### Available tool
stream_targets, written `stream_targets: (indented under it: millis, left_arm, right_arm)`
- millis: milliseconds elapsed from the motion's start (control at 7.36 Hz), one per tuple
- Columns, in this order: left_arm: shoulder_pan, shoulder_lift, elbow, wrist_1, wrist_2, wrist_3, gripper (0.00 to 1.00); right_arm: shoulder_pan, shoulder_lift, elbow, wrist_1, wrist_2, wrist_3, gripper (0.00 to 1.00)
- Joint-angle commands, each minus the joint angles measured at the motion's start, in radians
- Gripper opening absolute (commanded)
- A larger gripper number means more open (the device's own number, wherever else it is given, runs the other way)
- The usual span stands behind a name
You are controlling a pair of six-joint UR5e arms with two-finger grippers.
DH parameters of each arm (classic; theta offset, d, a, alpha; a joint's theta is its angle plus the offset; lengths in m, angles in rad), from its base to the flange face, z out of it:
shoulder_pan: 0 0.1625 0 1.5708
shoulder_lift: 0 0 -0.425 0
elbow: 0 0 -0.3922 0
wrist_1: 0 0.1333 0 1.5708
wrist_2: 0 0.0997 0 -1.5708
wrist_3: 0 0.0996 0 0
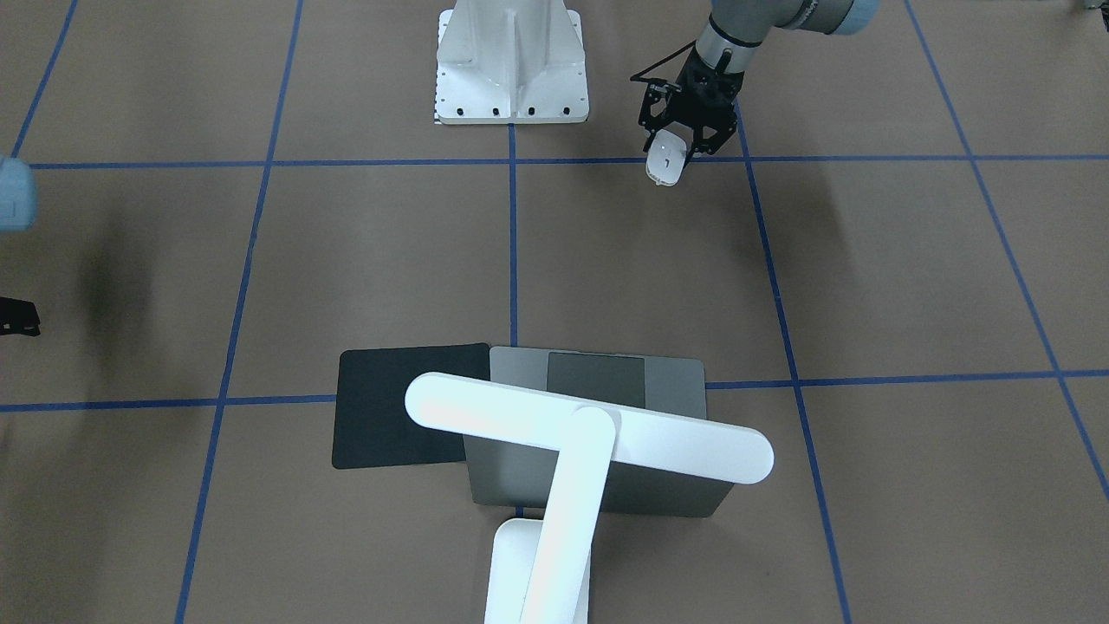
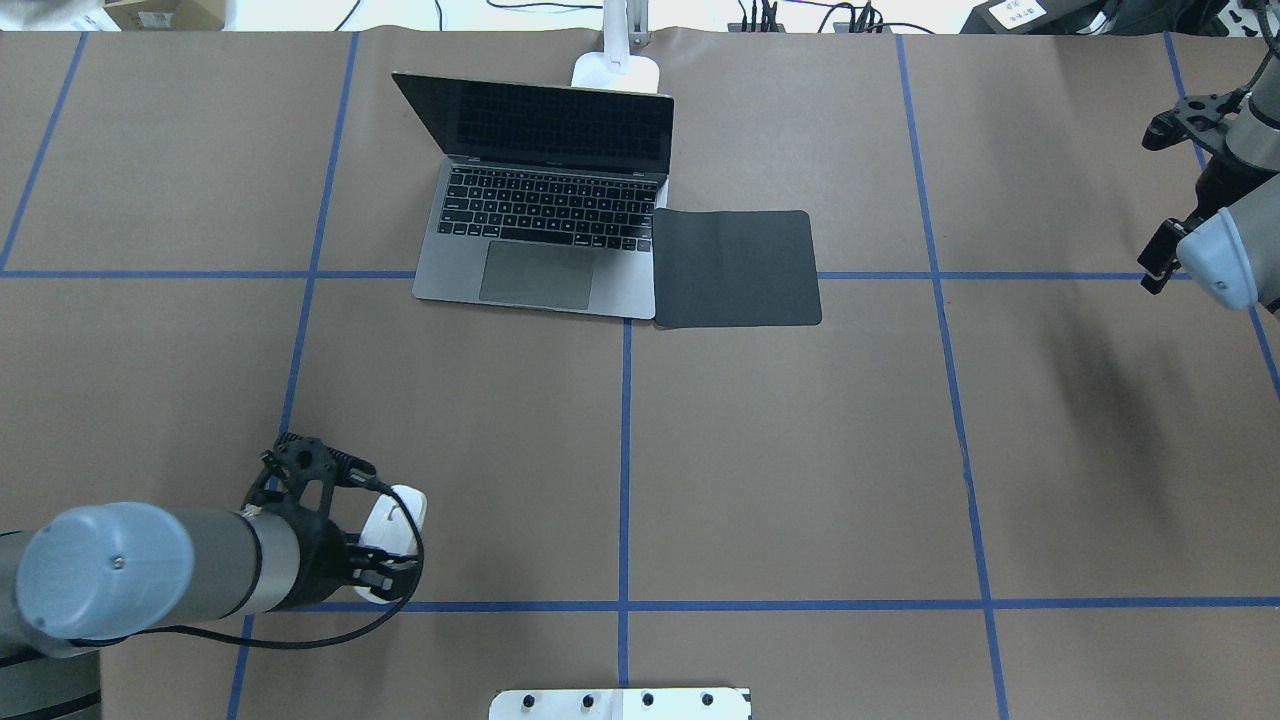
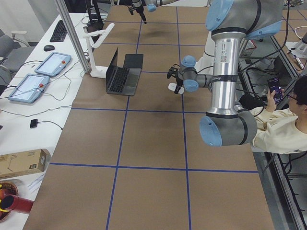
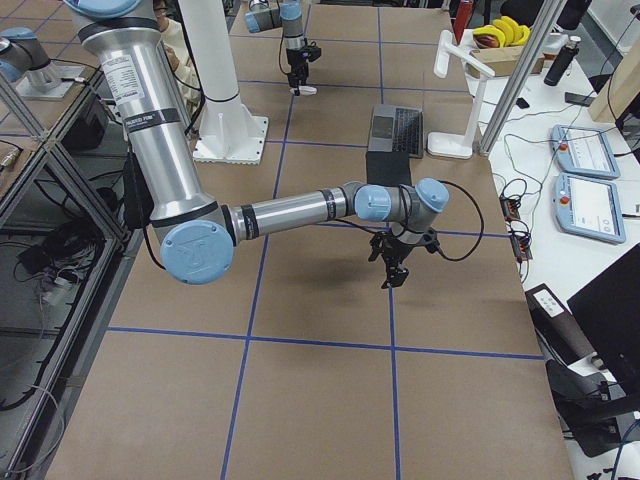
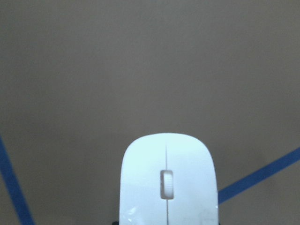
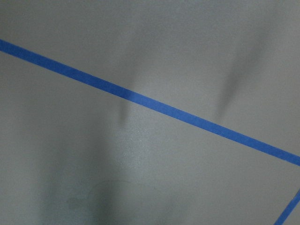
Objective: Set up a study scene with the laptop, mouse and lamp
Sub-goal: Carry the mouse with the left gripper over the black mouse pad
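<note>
The white mouse (image 2: pixel 398 512) sits between the fingers of my left gripper (image 2: pixel 388 545), which is shut on it and holds it just above the table's near left part. It also shows in the front view (image 1: pixel 665 165) and fills the bottom of the left wrist view (image 5: pixel 168 183). The grey laptop (image 2: pixel 545 240) stands open at the far middle. The white lamp (image 1: pixel 589 429) stands behind it, its bar head over the lid. My right gripper (image 4: pixel 392 272) hangs empty over the far right; two separate finger shadows fall on the paper below it.
A black square mat (image 2: pixel 735 268) lies against the laptop's right side. The white bolted pedestal (image 1: pixel 511 69) stands at the near middle edge. Blue tape lines grid the brown paper. A seated person (image 3: pixel 283 127) is beside the table in the left view.
</note>
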Motion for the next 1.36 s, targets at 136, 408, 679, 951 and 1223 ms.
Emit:
stream_targets:
  millis: [136,408,679,951,1223]
  left_arm:
    - [-0.029,-0.253,0.012,0.212,0.008,-0.094,0.08]
    - [-0.056,-0.374,0.117,0.215,0.011,-0.123,0.09]
    - [-0.061,-0.517,0.258,0.217,0.054,-0.181,0.09]
    - [-0.061,-0.666,0.425,0.209,0.103,-0.229,0.09]
    - [-0.064,-0.787,0.592,0.162,0.207,-0.287,0.09]
  right_arm:
    - [0.005,0.0,-0.001,0.002,-0.001,0.002,1.0]
    - [0.007,0.0,0.0,0.002,-0.001,0.003,1.0]
    - [0.008,0.0,0.0,0.002,-0.001,0.003,1.0]
    - [0.008,0.0,0.0,0.011,-0.004,0.003,1.0]
    - [0.008,-0.008,-0.007,0.037,-0.009,0.005,1.0]
